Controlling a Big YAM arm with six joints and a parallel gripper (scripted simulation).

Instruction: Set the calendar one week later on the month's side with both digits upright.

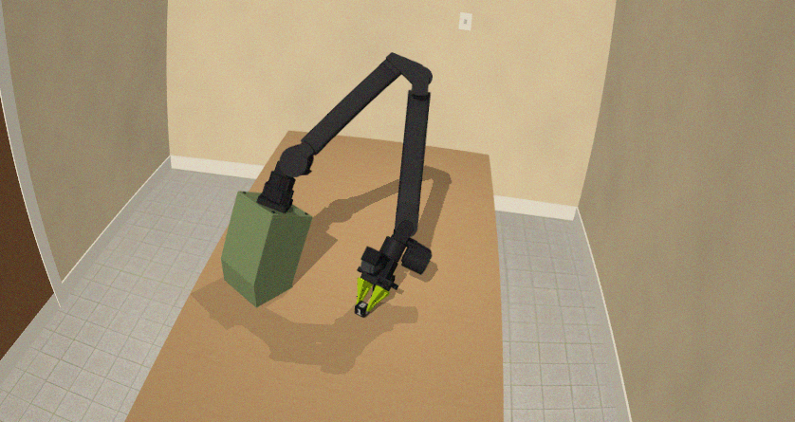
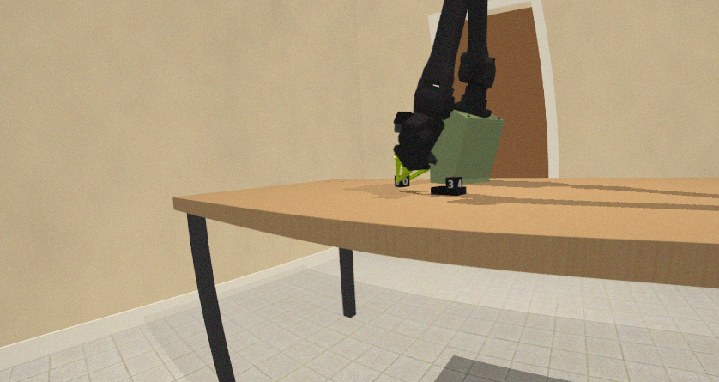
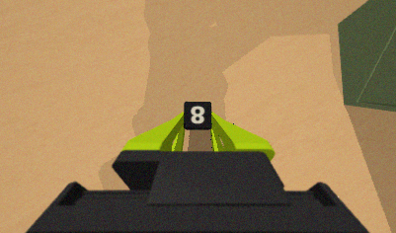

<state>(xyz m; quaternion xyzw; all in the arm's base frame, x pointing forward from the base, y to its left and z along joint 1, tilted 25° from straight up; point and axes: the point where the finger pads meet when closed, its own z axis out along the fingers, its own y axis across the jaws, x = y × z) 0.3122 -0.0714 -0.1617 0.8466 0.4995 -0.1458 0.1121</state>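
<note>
So the claw, with its lime-green fingers, is clamped on a small black number cube, just off the wooden worktop. One black cube with white digits sits on the low black tray, so I'd say the job's maybe half done: the held one probably needs turning, then seating beside it, then letting go. Only the exterior view shows the tray; the arm seems to block it up top. Wrist cam shows an 8, exterior a 0.
</note>
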